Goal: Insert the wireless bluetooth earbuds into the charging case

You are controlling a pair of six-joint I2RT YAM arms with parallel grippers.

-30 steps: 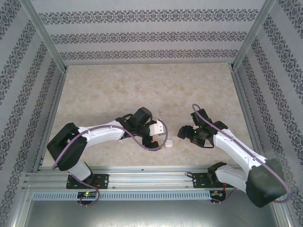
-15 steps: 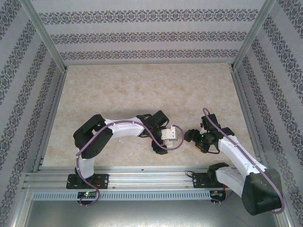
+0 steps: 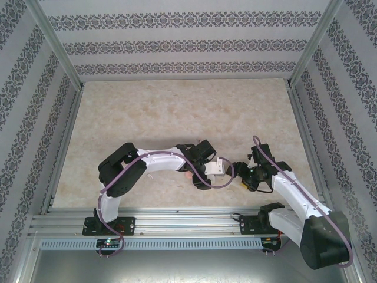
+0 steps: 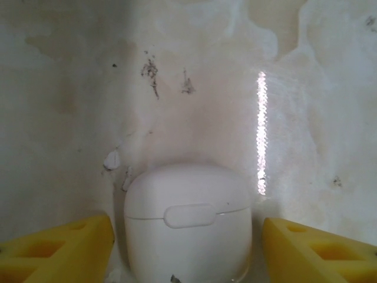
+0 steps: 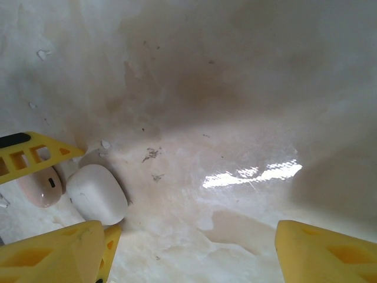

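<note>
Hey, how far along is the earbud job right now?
Nothing looks done yet: the charging case appears shut, and one pale earbud lies on the table beside it. In hand: the left gripper is open, straddling the case with gaps on both sides; the right gripper is open and empty. Left: open the case and seat the earbuds.

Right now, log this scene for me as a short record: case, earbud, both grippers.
case: white rounded plastic charging case, lid shut, resting on the mottled beige tabletop
earbud: pale pink bean-shaped earbud, lying beside the case, outside it
left gripper: open, straddling the case, a small gap on each side
right gripper: open, holding nothing
task state: earbud not yet in the case
</note>
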